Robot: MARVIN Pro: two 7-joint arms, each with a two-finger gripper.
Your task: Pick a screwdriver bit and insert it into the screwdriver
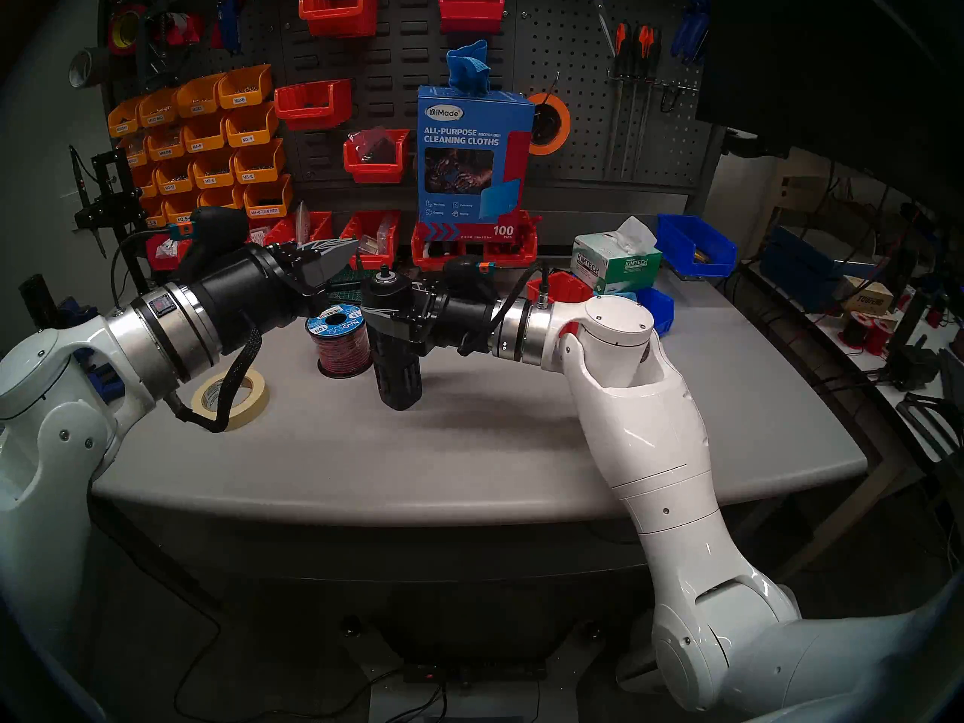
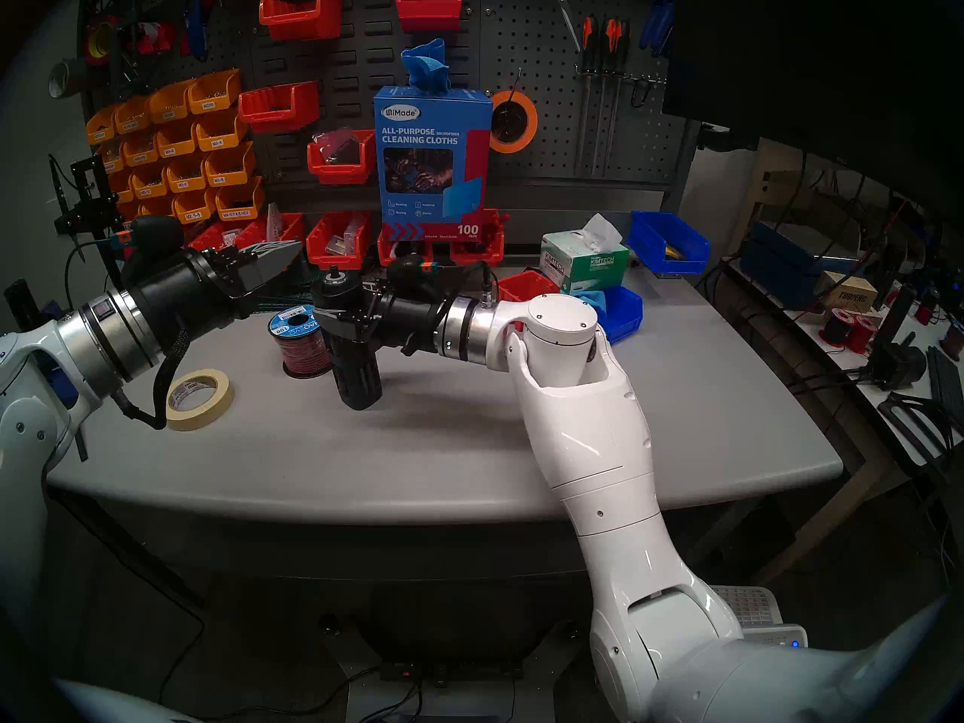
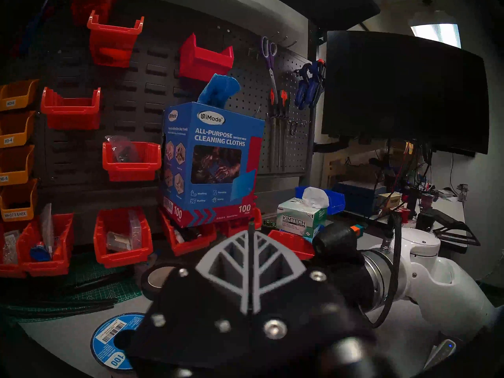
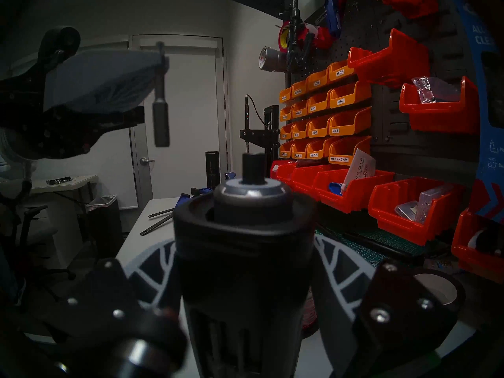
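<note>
The screwdriver bit point(image 4: 161, 96) is hanging upright in the upper left of the right wrist view, pinched near its top by the closed left pincer point(image 1: 339, 255), long axis vertical, thick end pointing down. The screwdriver point(image 1: 391, 341) is standing near-upright at frame centre, gripped by the right pincer point(image 1: 386, 312), socket point(image 4: 252, 170) facing up and base apparently just above the table point(image 1: 469, 435). The bit is sitting left of the socket (not yet over it); lowering now is risking a miss or a jam on the rim, and the thin grip is risking a tilt or a drop.
</note>
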